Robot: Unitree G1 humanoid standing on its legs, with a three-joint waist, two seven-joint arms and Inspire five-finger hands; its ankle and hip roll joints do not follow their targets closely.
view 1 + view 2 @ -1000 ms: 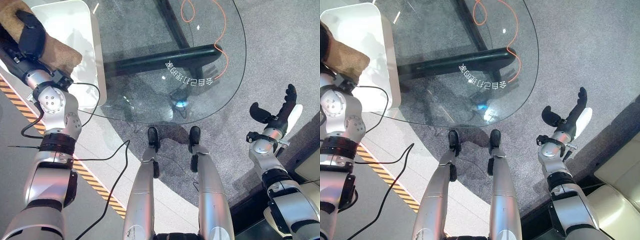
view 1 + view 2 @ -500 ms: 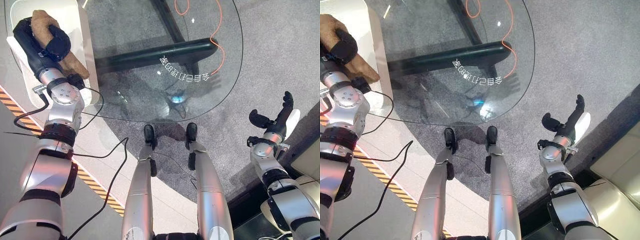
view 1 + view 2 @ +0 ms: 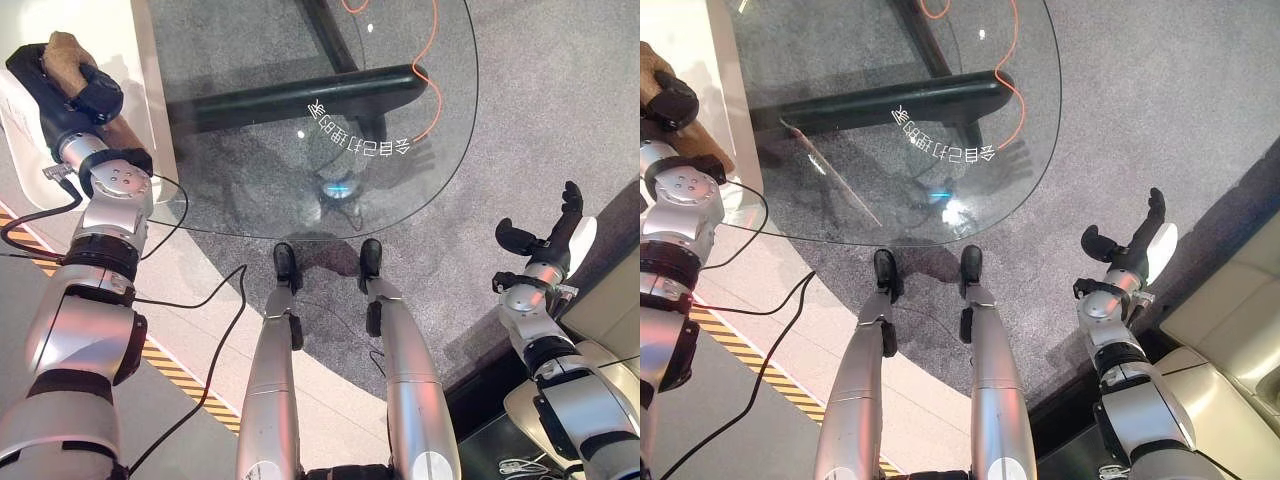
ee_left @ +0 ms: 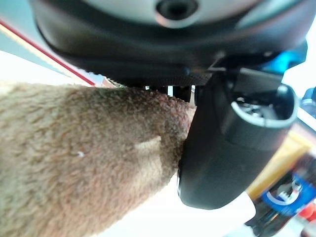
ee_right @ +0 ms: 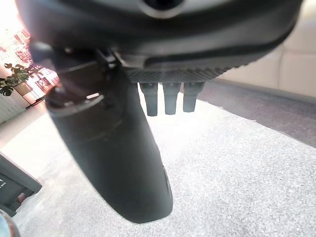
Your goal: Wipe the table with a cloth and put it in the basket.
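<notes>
Now: the left hand (image 3: 78, 90) is curled round the brown cloth (image 3: 62, 52), thumb pressed into the pile as the left wrist view shows (image 4: 79, 163). It holds the cloth over the white basket (image 3: 150, 90), which sits at the left edge of the glass bench (image 3: 400, 60). Whether the cloth already touches the basket floor, I cannot tell; one end hangs below the hand.

Handling, judged: the cloth looks thick, fleecy and limp. Light, soft, not fragile, unlikely to slip from a closed grip. It will drape and bunch, not keep any shape, so a fold may catch on the fingers at release. The mid-bundle hold it has now looks best; a corner hold would leave a long tail to snag the basket wall.

The right hand (image 3: 548, 232) hangs off to the robot's right over the grey carpet (image 3: 560, 100), well apart from the bench, fingers straight and relaxed, holding nothing; its wrist view agrees (image 5: 123, 148).

Surroundings: a dark table frame (image 3: 300, 97) and an orange cable (image 3: 437, 90) are visible through the glass, both under the bench top and out of the cloth's path. A yellow-and-black floor stripe (image 3: 185, 380) runs on the left. A pale sofa edge (image 3: 1230, 310) lies beside the right arm. Nothing stands between cloth and basket.
</notes>
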